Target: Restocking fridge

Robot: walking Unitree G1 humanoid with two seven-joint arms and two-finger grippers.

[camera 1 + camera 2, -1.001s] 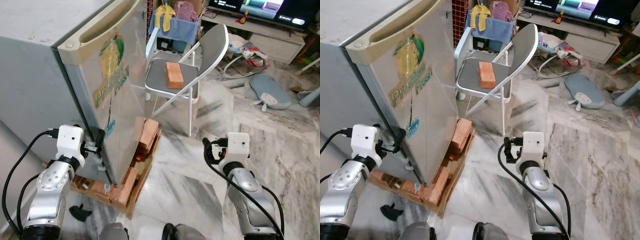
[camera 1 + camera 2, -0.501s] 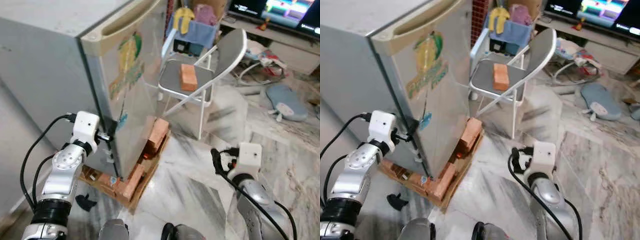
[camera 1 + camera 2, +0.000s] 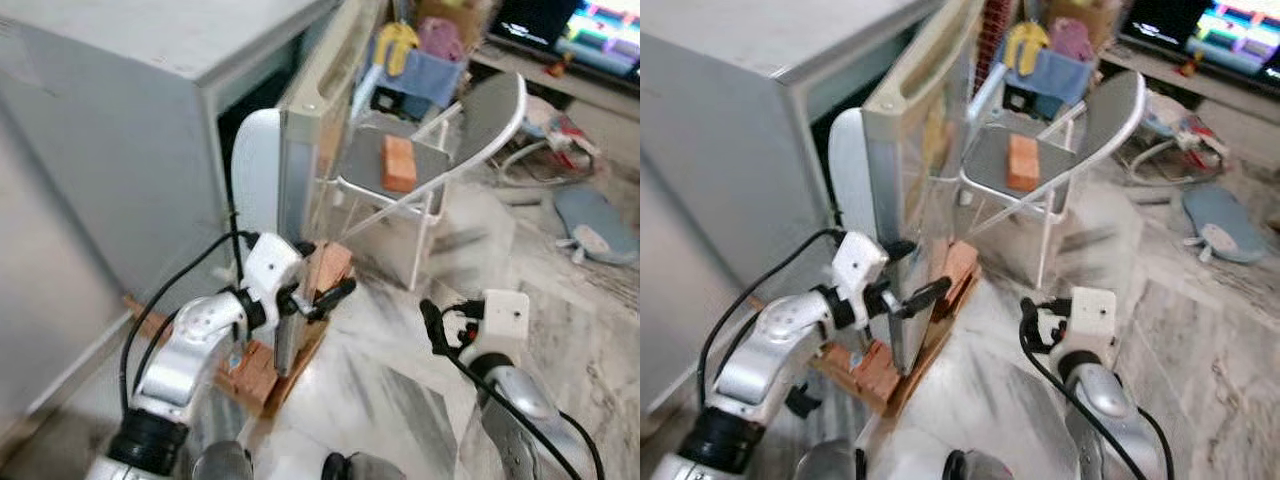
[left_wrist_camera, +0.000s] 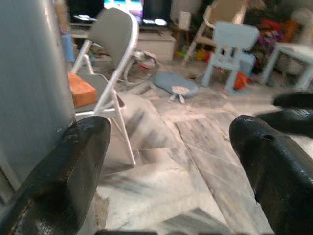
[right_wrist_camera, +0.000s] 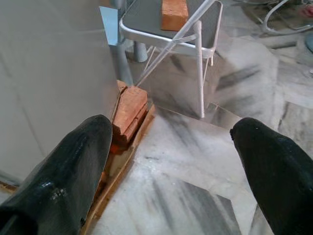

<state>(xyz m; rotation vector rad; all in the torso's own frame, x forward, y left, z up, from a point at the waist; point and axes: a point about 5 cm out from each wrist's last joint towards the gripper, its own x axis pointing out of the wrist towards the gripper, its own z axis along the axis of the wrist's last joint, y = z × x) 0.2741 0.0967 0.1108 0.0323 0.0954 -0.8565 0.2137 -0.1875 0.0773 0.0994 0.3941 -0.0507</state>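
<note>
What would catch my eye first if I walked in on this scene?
Probably the grey fridge with its door swung partly open, the left pincer at the door's lower edge. Next, the fridge stands on bricks, and one more brick lies on the seat of a folding chair behind it.

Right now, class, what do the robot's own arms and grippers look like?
Both arms are silver, jointed segments with a white boxy wrist module and looping black cables. The left gripper and right gripper each have two long, rounded black fingers.
</note>
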